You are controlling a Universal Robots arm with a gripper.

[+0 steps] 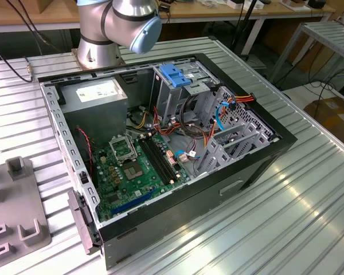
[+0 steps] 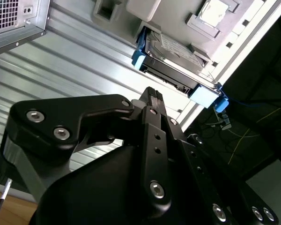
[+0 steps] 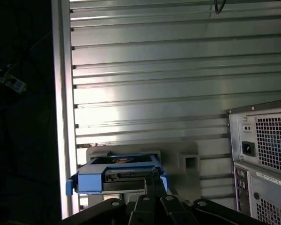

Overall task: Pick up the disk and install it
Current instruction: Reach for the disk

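The disk [image 2: 171,52] is a flat silver-grey drive in a blue plastic bracket [image 2: 203,96]. It stands on edge in a grey holder [image 2: 145,11] near the edge of the ribbed metal table. In the first wrist view the disk [image 3: 126,175] sits low in the picture, its blue frame towards the camera. My black gripper [image 2: 152,96] hovers close over the disk's edge, apart from it in the second wrist view. In the first wrist view the gripper [image 3: 152,190] overlaps the disk's near edge. Nothing is held.
The open computer case [image 1: 160,143] lies on the table [image 1: 286,217], with a metal drive cage and blue latch [image 1: 175,74] at its back. The case's rear panel [image 3: 262,154] is beside the holder. The arm's base [image 1: 97,46] stands behind the case. A grey fixture [image 1: 17,223] sits at the exterior view's left.
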